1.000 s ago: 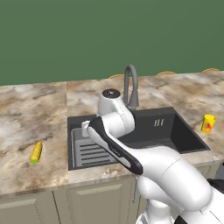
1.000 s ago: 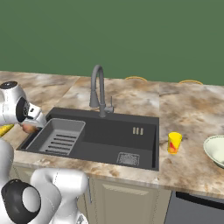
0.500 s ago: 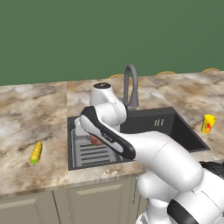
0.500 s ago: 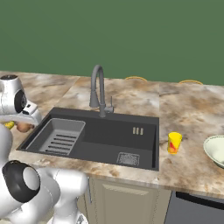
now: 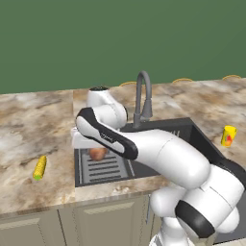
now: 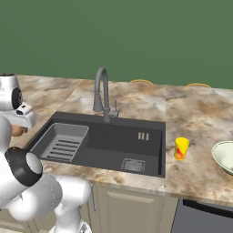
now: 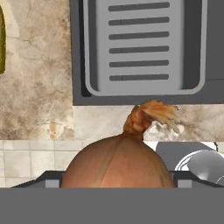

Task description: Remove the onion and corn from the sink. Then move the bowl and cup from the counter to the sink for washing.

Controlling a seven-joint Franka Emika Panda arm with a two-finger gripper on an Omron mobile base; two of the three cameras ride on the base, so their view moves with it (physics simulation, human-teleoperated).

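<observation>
Claw [image 5: 96, 148] gripped onion [image 7: 116, 162], raised over ribbed rack in sink [image 5: 192, 132]. Marbled worktop [image 5: 29, 129] lay around; green wall [image 5: 120, 38] behind. Corn [image 5: 40, 167] sat beside claw.

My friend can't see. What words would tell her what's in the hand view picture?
A big reddish-brown onion with a papery tuft fills the bottom, close to the camera. Beyond it lie a strip of marbled counter and the dark sink with its grey ribbed rack.

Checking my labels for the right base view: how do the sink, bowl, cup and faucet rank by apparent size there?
1. sink
2. faucet
3. bowl, cut off by the frame edge, so its rank against the faucet is unsure
4. cup
</observation>
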